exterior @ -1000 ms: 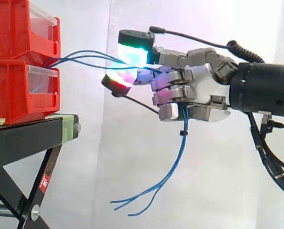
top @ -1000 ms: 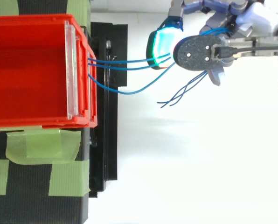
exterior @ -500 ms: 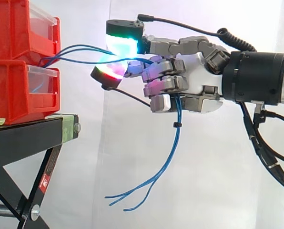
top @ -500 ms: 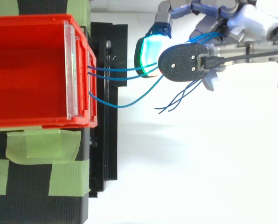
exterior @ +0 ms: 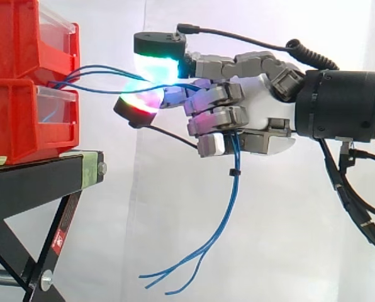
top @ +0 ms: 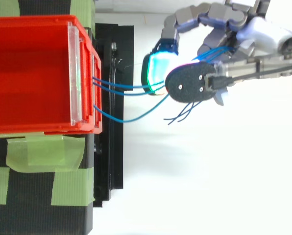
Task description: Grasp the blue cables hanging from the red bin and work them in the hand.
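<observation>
Thin blue cables [exterior: 99, 78] run from the front of the stacked red bins [exterior: 30, 82] rightward into my hand [exterior: 257, 116]. The hand comes in from the right, and its fingers are curled round the cables, with glowing green and red fingertips [exterior: 151, 66] pinching them a short way off the bins. Below the hand, the cables' loose ends [exterior: 219, 233] hang down and fan out, bound by a small black tie. From above, the blue cables [top: 119, 87] leave the red bin [top: 38, 73] and pass under the hand [top: 234, 29].
The bins sit on a black stand [exterior: 43, 182] with crossed legs and patches of green tape [top: 43, 152]. A white curtain hangs behind, and a white floor lies below the hand.
The hand has moved left toward the bins and slightly up with the cables in it. The cables between bin and hand have gone slacker, and the hanging ends have drifted left.
</observation>
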